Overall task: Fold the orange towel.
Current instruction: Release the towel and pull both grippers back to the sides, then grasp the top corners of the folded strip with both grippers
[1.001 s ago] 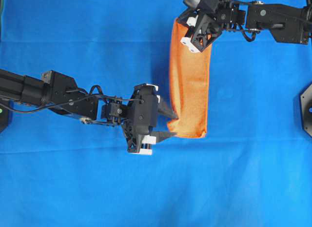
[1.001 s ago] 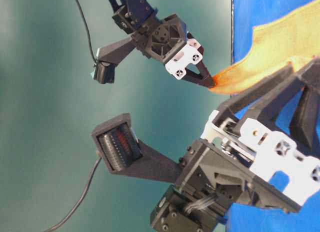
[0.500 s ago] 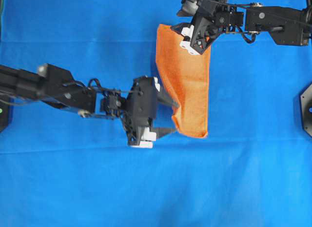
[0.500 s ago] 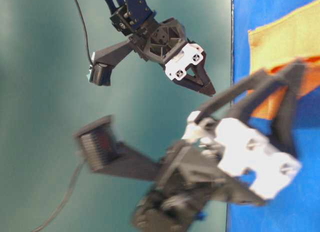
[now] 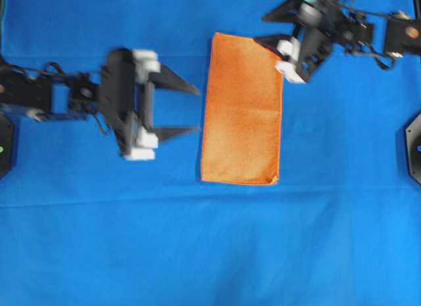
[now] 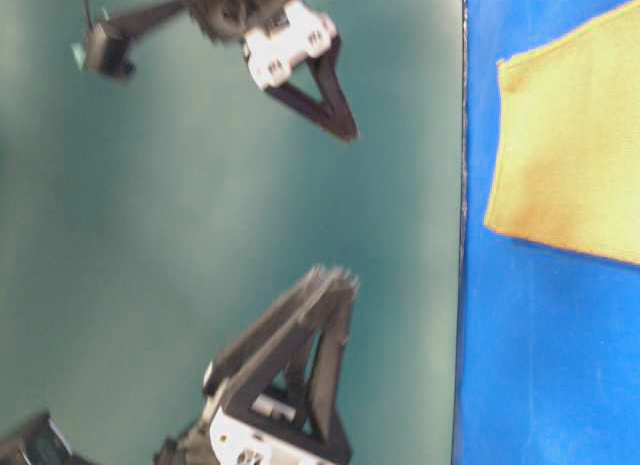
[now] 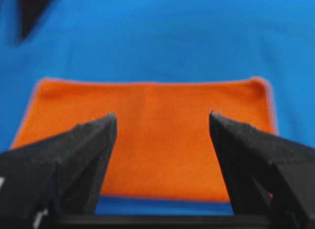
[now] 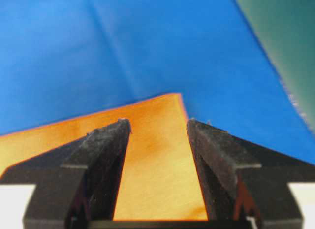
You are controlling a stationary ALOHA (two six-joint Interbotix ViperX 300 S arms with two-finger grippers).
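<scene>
Overhead, the left gripper (image 5: 194,110) sits at about nine o'clock from the orange towel (image 5: 242,110), its two dark fingers spread wide apart with nothing between them. Their tips point toward three o'clock at the towel's long left edge and stop just short of it, not touching. From the left wrist view the same fingers (image 7: 86,150) frame the towel (image 7: 157,140), which lies flat beyond them on the blue cloth (image 7: 162,42).

At roughly one o'clock from the towel's middle, the right gripper (image 5: 271,44) is also spread and empty; overhead its fingertips point toward nine o'clock and overlap the towel's top right corner. The right wrist view shows its fingers (image 8: 106,155) parted, with the towel's other top corner (image 8: 157,155) visible between and beyond them; whether they touch the fabric cannot be told there.

In the table-level view both grippers, right (image 6: 343,133) and left (image 6: 335,277), appear raised off the blue surface, with motion blur.

The towel itself is a tall, narrow rectangle, lying flat on the blue cloth (image 5: 197,253) slightly right of centre and toward twelve o'clock in the overhead view, its edges fairly straight and its lower corners square.
</scene>
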